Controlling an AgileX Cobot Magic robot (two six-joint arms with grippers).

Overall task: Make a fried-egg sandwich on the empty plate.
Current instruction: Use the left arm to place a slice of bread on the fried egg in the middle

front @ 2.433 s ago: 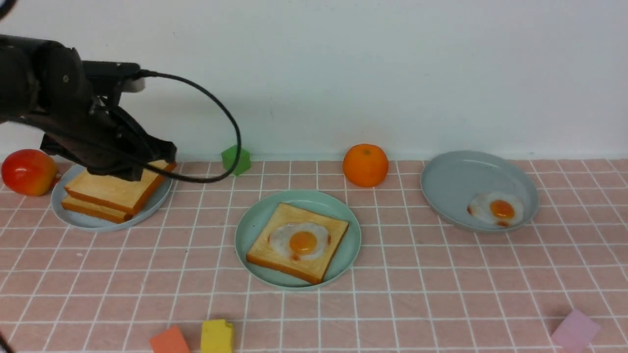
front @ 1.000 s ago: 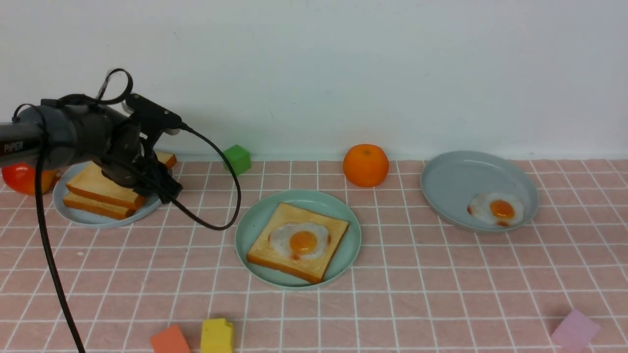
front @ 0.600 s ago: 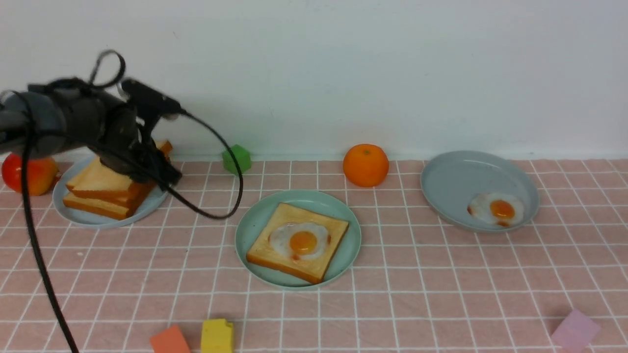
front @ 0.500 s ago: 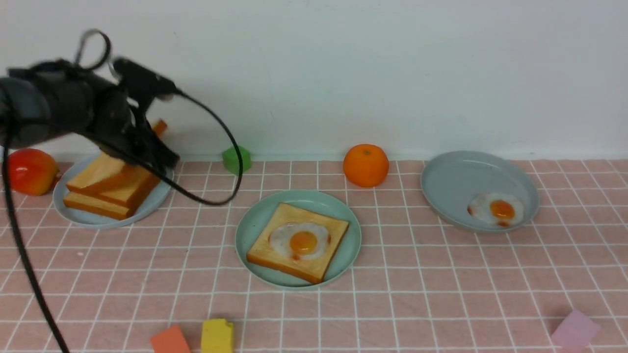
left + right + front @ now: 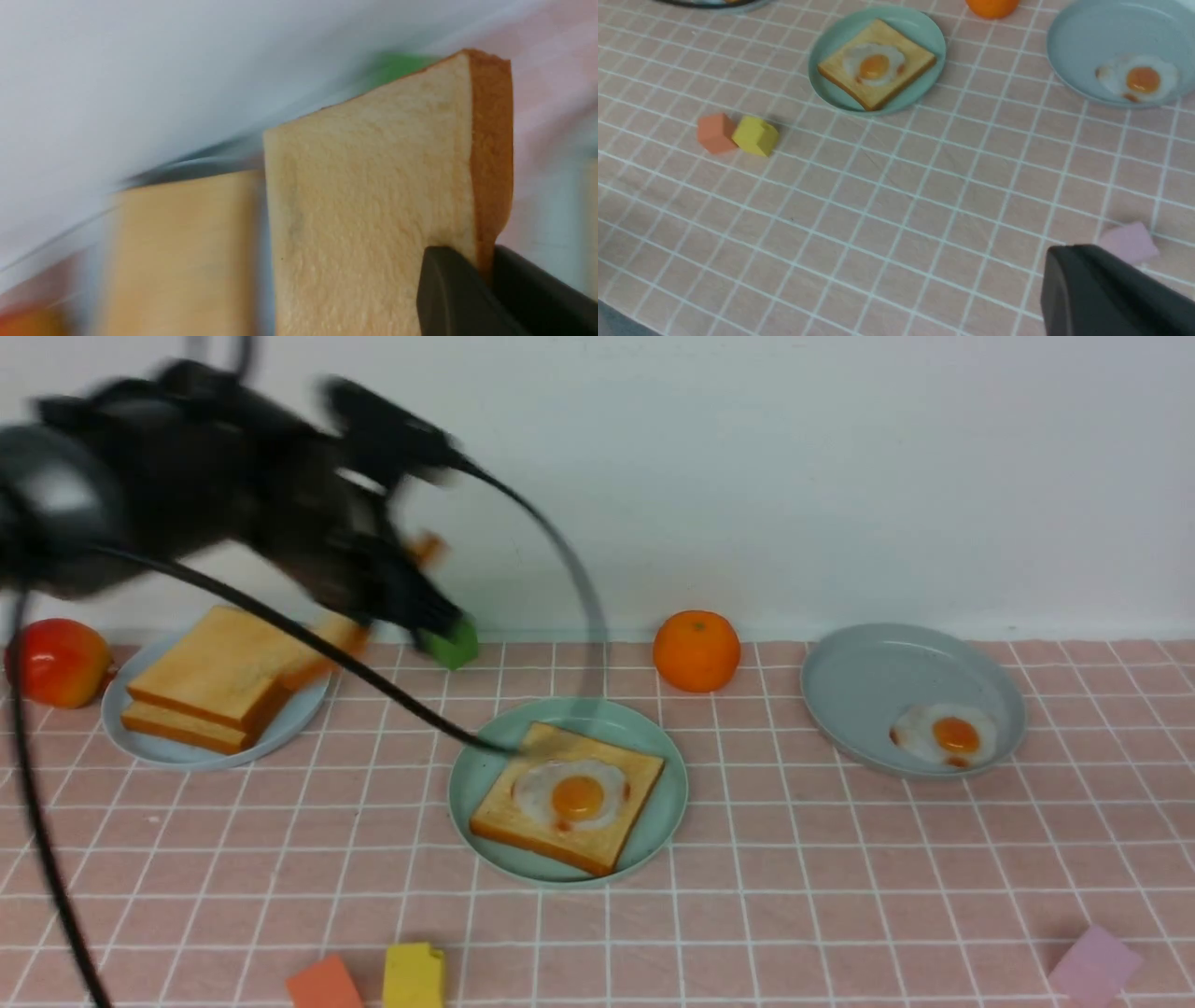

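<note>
My left pincer [image 5: 484, 268] is clamped on a toast slice [image 5: 373, 186]. Its two dark fingers [image 5: 448, 294] pinch one corner by the orange-brown crust, one on the pale golden face and one on the far side, so the jaws stand only as wide as the slice is thick. The slice hangs clear in the air with nothing under it. From the front my left arm [image 5: 187, 495] is badly smeared, up over the back left of the desk [image 5: 794, 896], and its tip shows near the green block [image 5: 451, 644]. I think the orange fleck beside it is the held slice's crust, but the blur keeps me from being sure. Below and to the left, two more slices [image 5: 215, 663] lie stacked on a grey-blue plate [image 5: 159, 751]. The mint-green plate [image 5: 467, 784] sits at mid desk, carrying one toast slice [image 5: 504, 821] flat with a fried egg [image 5: 574, 795] on top of it. My right pincer [image 5: 1083, 280] is closed and empty, high over the near right of the desk. A second egg [image 5: 943, 735] lies on the other grey-blue plate [image 5: 868, 672] at the back right.
</note>
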